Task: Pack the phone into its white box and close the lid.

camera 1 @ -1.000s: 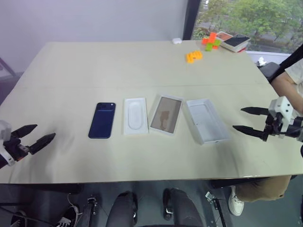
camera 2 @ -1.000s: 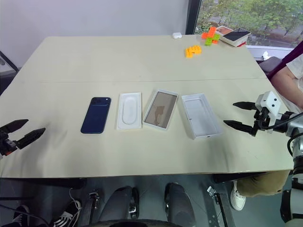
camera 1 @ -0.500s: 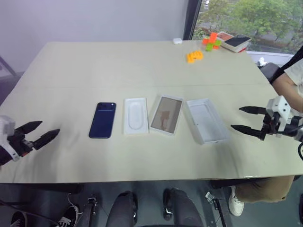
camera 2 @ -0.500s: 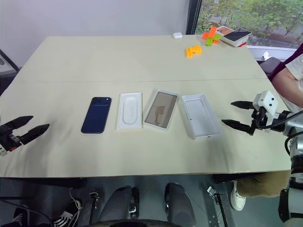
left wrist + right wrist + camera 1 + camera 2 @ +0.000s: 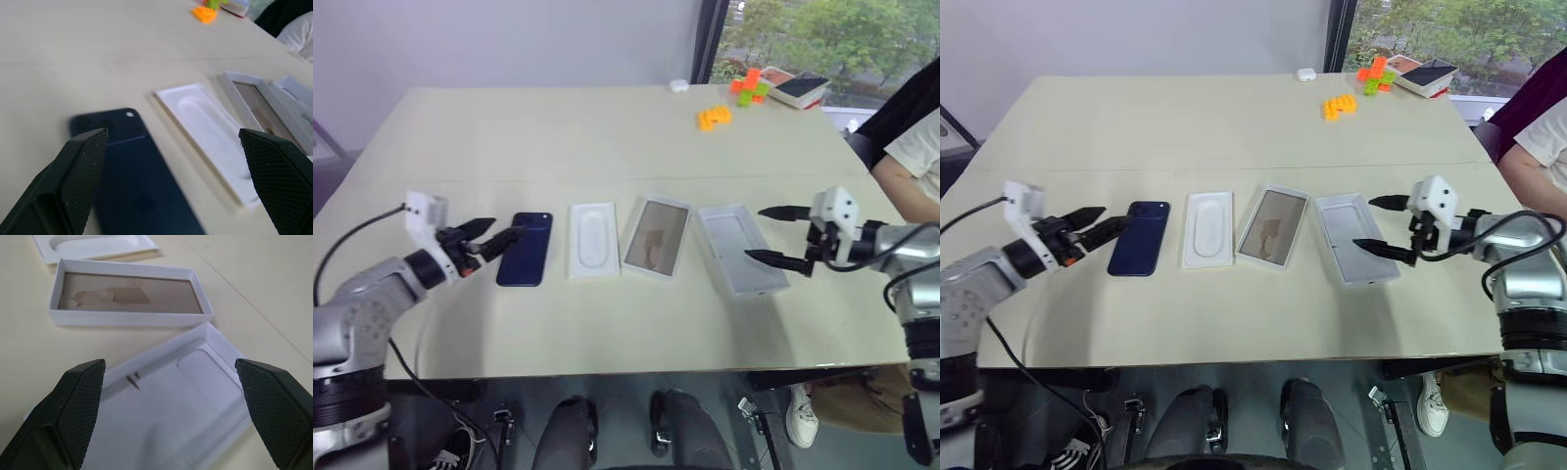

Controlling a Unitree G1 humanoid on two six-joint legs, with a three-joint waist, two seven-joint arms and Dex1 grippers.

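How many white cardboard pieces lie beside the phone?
3, in a row right of the phone: the insert next to it, then the white box, then the lid by the right gripper.

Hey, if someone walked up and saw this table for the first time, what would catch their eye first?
Probably the neat row at the middle of the table: the phone, a white insert, the white box and the lid lying open side up. The open left gripper reaches toward the phone, while the open right gripper hovers at the lid. Bright orange blocks sit at the far edge.
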